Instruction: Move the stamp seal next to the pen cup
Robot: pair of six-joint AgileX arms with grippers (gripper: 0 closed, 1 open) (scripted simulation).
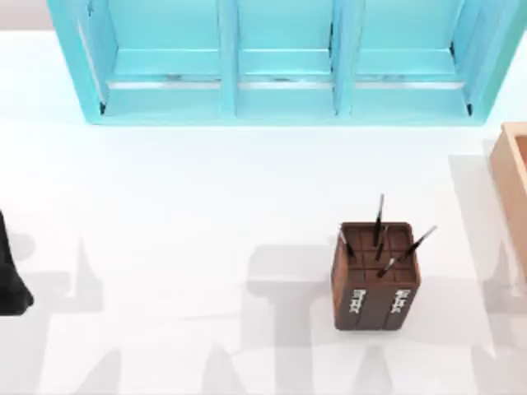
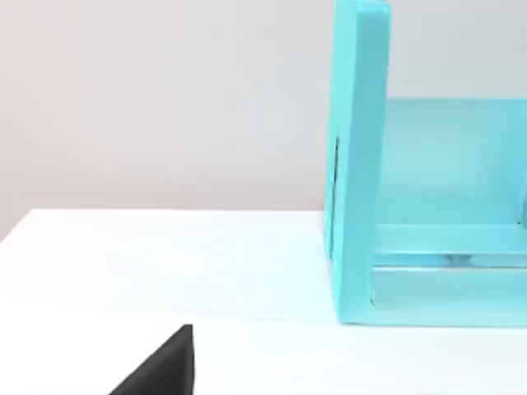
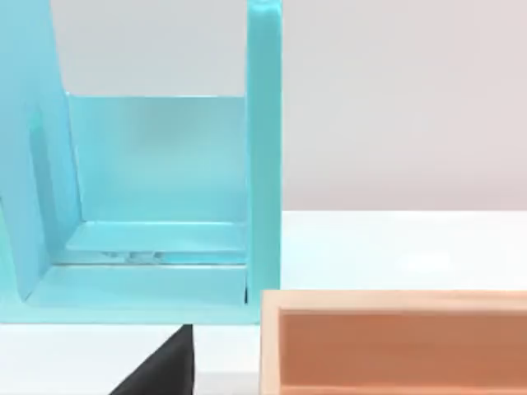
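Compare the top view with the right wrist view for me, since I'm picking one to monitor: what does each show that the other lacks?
Top view alone: the pen cup with pens standing in its grid, on the table's right half, and a dark arm part at the left edge. Right wrist view alone: the back wall behind the table. Both: the turquoise shelf unit, the tan box and the white table.

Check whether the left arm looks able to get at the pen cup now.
Likely yes, though it is a long reach: the left arm sits at the table's left edge, the pen cup stands right of centre, and nothing stands between them.
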